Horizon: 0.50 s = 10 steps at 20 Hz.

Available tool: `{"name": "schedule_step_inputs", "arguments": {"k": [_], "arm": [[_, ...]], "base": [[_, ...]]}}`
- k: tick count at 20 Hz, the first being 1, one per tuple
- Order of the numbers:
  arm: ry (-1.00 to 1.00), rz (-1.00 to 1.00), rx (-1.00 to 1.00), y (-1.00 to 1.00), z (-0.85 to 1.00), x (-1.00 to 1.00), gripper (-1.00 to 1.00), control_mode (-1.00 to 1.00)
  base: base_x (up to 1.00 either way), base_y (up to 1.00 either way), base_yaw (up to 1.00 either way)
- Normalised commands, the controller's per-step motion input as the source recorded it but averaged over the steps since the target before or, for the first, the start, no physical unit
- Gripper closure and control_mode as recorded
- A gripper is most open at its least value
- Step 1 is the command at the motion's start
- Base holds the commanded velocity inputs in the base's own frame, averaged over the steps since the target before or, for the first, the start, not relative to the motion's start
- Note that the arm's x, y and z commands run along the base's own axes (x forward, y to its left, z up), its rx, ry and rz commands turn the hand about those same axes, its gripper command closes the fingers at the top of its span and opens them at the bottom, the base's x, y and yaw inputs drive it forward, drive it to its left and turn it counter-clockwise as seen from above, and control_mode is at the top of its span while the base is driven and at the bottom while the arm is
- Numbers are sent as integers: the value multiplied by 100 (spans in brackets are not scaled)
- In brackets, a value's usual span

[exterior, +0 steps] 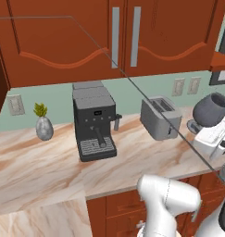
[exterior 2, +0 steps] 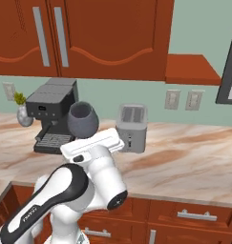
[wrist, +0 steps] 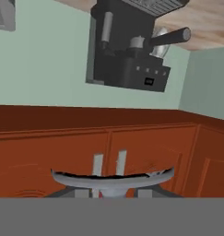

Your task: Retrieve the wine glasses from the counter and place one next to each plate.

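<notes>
One wine glass [exterior 2: 82, 119] sits clamped in my jaws, lifted clear above the bench [exterior 2: 194, 162], coffee machine [exterior 2: 51, 114] beyond it.

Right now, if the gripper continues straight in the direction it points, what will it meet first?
Probably the upper wooden cabinets above the coffee machine; the gripper, holding the wine glass, points at their doors. Depth is unclear, so the way may be free for some distance.

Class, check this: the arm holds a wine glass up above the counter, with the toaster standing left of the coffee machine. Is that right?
Not quite. In the left base view the toaster stands right of the coffee machine, not left. The rest holds: the tool holds a wine glass above the counter.
</notes>
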Motion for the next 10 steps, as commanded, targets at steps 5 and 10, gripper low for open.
{"name": "schedule_step_inputs", "arguments": {"k": [5,10], "arm": [[0,0,0,0,0,0,100,100],[0,0,0,0,0,0,100,100]], "base": [[-95,-49,-28],[-87,-53,-49]]}}
